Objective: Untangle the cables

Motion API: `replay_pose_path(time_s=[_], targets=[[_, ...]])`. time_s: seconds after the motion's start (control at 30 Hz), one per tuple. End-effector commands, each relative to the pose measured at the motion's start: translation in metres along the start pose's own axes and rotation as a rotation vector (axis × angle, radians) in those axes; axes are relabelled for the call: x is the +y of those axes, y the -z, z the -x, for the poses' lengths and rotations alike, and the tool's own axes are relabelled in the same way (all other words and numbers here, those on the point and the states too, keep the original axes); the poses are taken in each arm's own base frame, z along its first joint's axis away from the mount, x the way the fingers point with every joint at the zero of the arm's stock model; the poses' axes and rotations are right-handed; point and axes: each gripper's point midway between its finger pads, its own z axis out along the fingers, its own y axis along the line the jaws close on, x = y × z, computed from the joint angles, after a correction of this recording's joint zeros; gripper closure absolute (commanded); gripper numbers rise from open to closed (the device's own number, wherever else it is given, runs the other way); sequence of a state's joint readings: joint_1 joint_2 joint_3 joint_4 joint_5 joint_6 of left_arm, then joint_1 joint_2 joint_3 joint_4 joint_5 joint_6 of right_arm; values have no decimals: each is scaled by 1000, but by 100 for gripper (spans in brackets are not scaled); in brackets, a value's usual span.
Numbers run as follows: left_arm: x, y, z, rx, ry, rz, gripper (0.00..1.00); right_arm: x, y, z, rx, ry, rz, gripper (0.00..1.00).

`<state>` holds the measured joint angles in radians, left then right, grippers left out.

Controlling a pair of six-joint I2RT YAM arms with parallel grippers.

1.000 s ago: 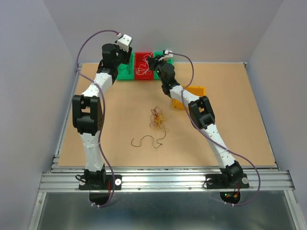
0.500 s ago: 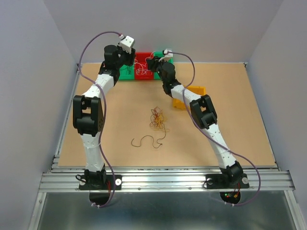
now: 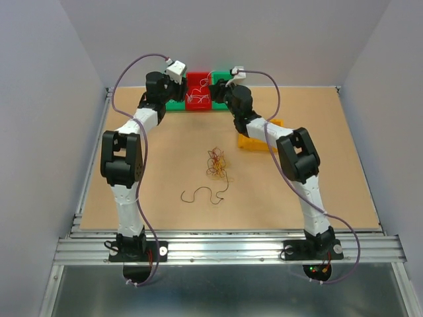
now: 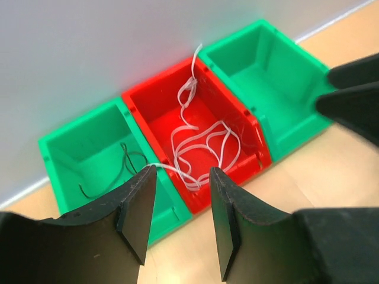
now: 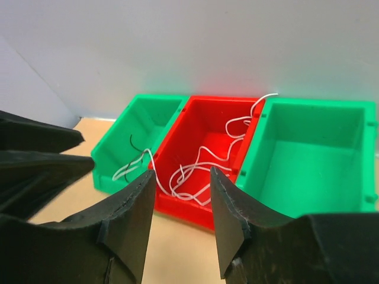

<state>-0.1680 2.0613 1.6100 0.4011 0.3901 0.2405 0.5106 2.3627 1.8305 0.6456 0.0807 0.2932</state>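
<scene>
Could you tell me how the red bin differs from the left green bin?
The red bin holds white wires; the left green bin holds a dark wire. The red bin sits in the middle, the green one at the row's end. Both are open-topped, against the wall.

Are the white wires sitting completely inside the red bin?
No, in the right wrist view a white strand crosses the left wall of the red bin into the neighbouring green bin.
</scene>
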Motion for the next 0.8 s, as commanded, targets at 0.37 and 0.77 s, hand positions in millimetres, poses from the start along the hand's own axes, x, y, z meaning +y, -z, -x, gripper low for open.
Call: replay_pose_path(time_s=[0.37,0.77], targets=[[38,27,-12,40,118,130,35,-5,125,80,-59,91,-63,52],[42,53,-35,165,-133,142,28,-23,165,84,-49,167,-137,50]])
